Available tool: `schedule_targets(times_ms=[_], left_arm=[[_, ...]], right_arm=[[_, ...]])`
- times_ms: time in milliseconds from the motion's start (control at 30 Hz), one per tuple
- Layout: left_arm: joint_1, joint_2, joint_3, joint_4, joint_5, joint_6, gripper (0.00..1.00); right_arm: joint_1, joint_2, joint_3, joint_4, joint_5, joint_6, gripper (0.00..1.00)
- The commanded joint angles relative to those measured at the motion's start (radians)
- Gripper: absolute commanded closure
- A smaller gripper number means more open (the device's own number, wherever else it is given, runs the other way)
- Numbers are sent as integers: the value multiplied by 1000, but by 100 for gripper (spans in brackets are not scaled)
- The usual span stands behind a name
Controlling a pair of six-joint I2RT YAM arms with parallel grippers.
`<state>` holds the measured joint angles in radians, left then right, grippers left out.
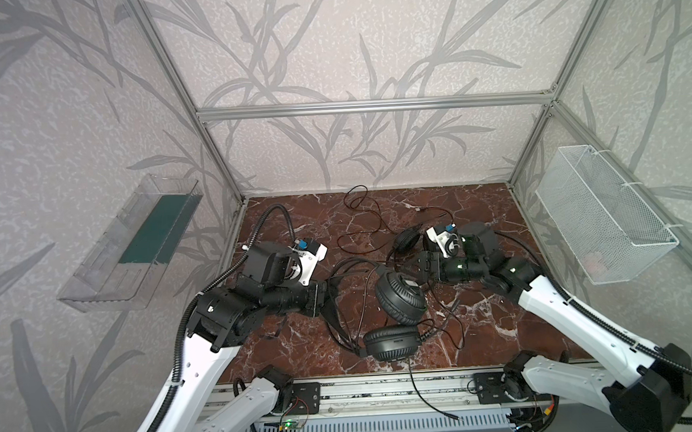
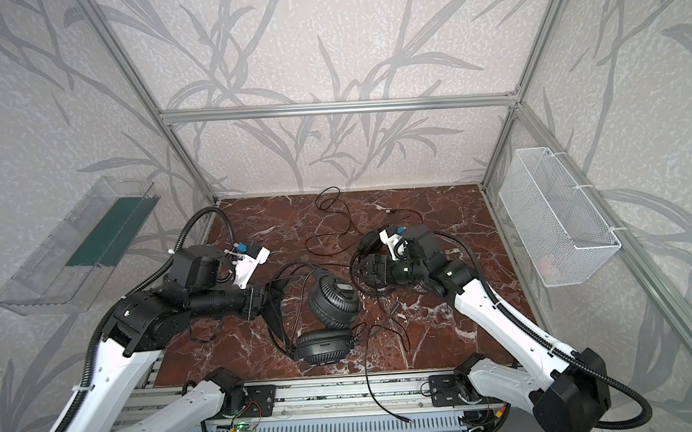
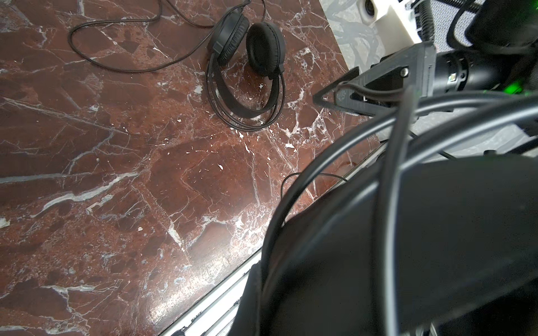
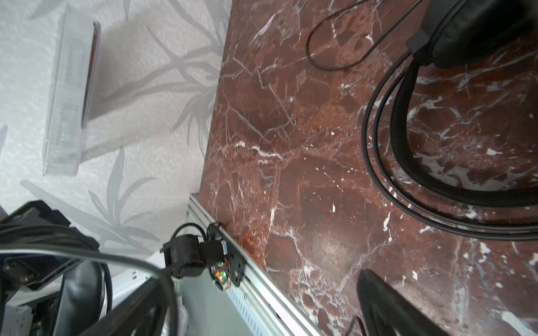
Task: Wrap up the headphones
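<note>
The left gripper (image 1: 331, 294) is seen clenched on the thin double-wire headband (image 1: 341, 319) of the nearer black over-ear headset (image 1: 399, 299), laid at six o'clock on the red-brown marble tabletop (image 1: 478, 202). The right gripper (image 1: 418, 264) is spread wide and empty beside the second black over-ear headset (image 1: 407, 239) at one o'clock. The long thin black cable (image 1: 413, 384) trailing off at six should be gathered and wound evenly, with the band held firm.
</note>
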<state>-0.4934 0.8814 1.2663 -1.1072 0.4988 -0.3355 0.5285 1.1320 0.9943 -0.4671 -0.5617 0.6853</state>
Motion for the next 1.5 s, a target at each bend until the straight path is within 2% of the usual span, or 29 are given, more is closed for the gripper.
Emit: schedule_targets(times_ms=[0, 67, 133, 267, 467, 567, 667, 733, 867, 933, 1000, 1067, 1167, 1233, 1467], left_arm=[[6, -15, 0, 37, 40, -8, 100], [6, -15, 5, 28, 34, 0, 100], [6, -12, 15, 18, 29, 6, 100], [6, -12, 42, -4, 26, 9, 100], [6, -13, 63, -48, -8, 20, 100], [6, -8, 60, -62, -29, 20, 100], [6, 8, 62, -74, -52, 15, 100], [8, 24, 63, -81, -71, 10, 100], [13, 58, 67, -101, -118, 3, 100], [21, 74, 74, -113, -138, 3, 100], [31, 87, 82, -119, -152, 0, 100], [39, 100, 87, -119, -148, -2, 100], [46, 111, 92, -114, -142, -2, 100], [47, 118, 94, -113, -141, -2, 100], [53, 114, 100, -119, -134, -4, 100]], right_arm=[[-50, -34, 43, -250, -6, -130, 0], [-91, -94, -26, -179, 4, -127, 1], [-153, -149, -100, -68, -35, -115, 3], [-264, -159, -147, -42, -67, -122, 7], [-282, -282, -176, 74, -104, -107, 2], [-282, -407, -153, 84, -21, -132, 0], [-281, -511, -77, -18, 121, -192, 1], [-261, -527, -4, -133, 162, -252, 1], [-216, -594, 44, -225, 75, -328, 1], [-208, -646, 32, -227, -30, -331, 1], [-205, -701, -22, -181, -214, -289, 1], [-204, -771, -128, -115, -293, -188, 1], [-203, -880, -232, -167, -206, -194, 1], [-203, -921, -300, -149, -198, -181, 1], [-202, -877, -431, -61, -155, -195, 1]])
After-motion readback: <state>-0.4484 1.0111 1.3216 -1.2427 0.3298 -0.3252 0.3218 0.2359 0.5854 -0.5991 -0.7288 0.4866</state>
